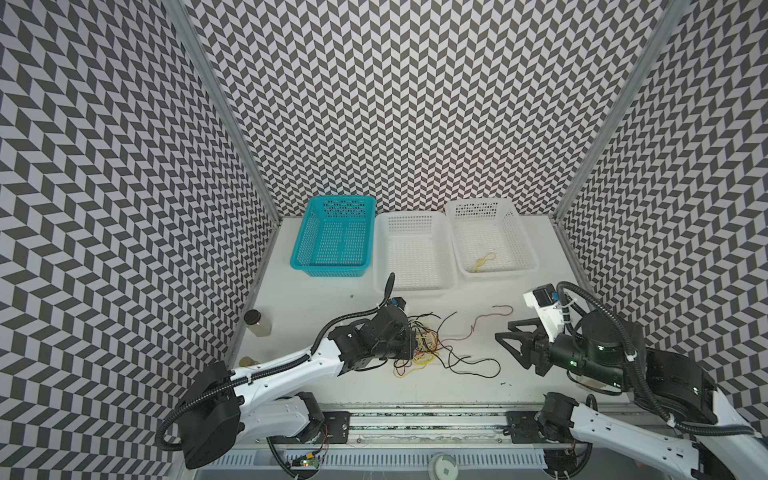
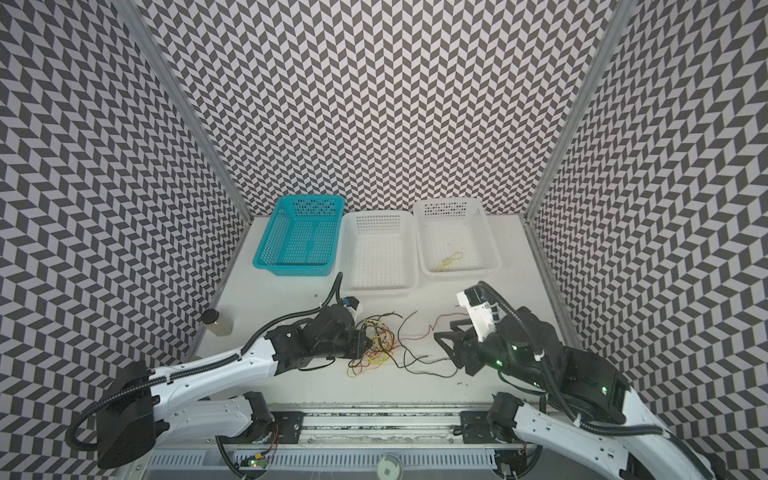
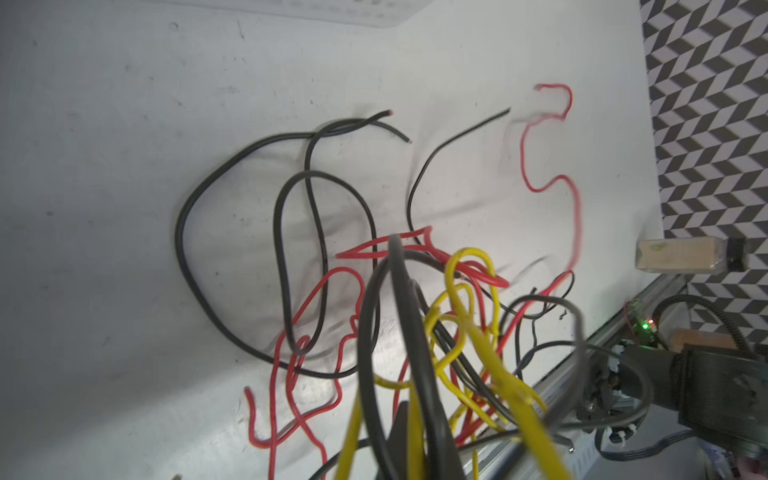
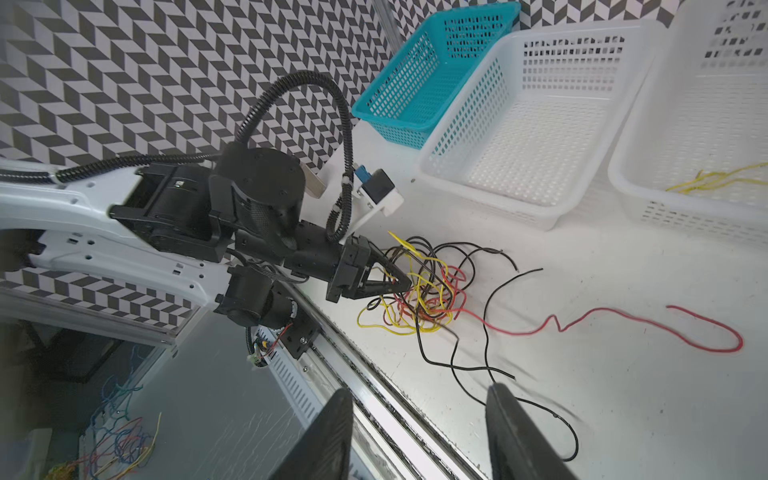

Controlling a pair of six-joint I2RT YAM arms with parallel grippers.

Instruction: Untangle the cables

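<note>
The cables [image 1: 424, 345] [image 2: 376, 347] lie in a black, red and yellow tangle at the middle of the table. My left gripper [image 1: 411, 345] [image 4: 405, 284] is shut on strands of that tangle, which crowd the left wrist view [image 3: 415, 311] and hide the jaws. One red cable [image 1: 482, 322] [image 4: 623, 318] trails out to the right. Black cables [image 1: 469, 365] spread toward the front. My right gripper [image 1: 503, 330] [image 4: 419, 390] stands open right of the tangle, nothing between its fingers. A yellow cable [image 1: 484, 262] [image 4: 715, 180] lies in the right white basket.
Three baskets stand in a row at the back: teal [image 1: 332, 271], white [image 1: 411, 284] and white [image 1: 496, 274]. A small bottle [image 1: 257, 322] stands by the left wall. The rail [image 1: 415, 415] runs along the table's front edge.
</note>
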